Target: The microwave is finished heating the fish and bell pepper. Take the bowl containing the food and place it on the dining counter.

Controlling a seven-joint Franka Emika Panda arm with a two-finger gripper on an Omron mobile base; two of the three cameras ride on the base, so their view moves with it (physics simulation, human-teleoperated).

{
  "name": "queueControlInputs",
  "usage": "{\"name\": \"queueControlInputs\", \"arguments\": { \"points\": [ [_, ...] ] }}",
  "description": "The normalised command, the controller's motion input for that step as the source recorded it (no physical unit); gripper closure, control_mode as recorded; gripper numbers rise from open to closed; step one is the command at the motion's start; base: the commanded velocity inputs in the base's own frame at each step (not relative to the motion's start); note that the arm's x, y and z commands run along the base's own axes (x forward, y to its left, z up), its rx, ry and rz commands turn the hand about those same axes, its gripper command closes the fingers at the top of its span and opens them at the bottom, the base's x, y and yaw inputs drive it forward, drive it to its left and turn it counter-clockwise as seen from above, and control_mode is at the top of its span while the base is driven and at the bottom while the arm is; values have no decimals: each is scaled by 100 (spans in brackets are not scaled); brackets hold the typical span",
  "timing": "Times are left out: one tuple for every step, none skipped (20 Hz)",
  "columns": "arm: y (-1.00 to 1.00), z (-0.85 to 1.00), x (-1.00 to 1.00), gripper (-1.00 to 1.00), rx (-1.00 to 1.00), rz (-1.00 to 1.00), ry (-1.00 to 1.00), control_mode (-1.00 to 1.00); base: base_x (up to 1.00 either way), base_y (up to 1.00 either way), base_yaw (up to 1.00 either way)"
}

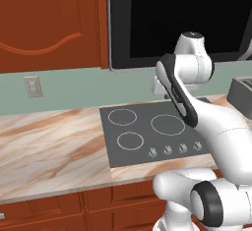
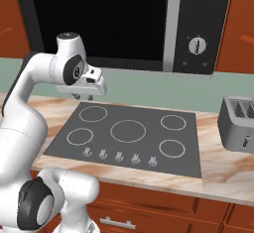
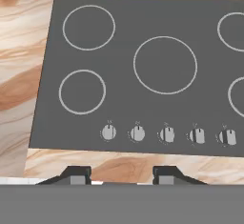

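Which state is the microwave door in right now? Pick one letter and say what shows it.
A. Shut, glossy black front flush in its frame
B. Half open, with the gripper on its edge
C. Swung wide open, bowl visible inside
A: the microwave shows an unbroken black door beside its control panel, while the gripper hangs open above the cooktop.

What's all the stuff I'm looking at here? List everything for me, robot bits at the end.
Microwave: one, glossy black door shut, silver-grey frame, mounted above the cooktop.
Cooktop: one, flat dark grey, five ring burners, five knobs along its front edge, set in the counter.
Counter: one, beige-tan veined marble.
Toaster: one, grey, on the counter right of the cooktop.
Wall outlet: one, pale, on the green backsplash.
Cabinets: red-brown wood, above and below the counter.
Robot arm: one, white with dark joints.
Claw: one, dark fingertips apart, empty, above the cooktop's front edge.
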Motion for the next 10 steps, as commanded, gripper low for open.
{"name": "queueControlInputs", "arguments": {
  "points": [
    [0,0,-3,-100,0,0,0,-100,0,0,0],
    [-20,0,-12,-100,0,0,0,-100,0,0,0],
    [-33,0,-20,-100,0,0,0,-100,0,0,0],
    [-36,0,-26,-100,0,0,0,-100,0,0,0],
    [-34,0,-31,-100,0,0,-3,-100,0,0,0],
    [-27,0,-33,-100,0,0,-9,-100,0,0,0],
    [-24,2,-36,-100,0,0,-19,-100,0,0,0],
    [-27,9,-36,-100,0,0,-23,-100,0,0,0],
    [-29,16,-36,-100,1,0,-29,-100,0,0,0],
    [-31,21,-39,-100,0,0,-37,-100,0,0,0]
  ]
}}
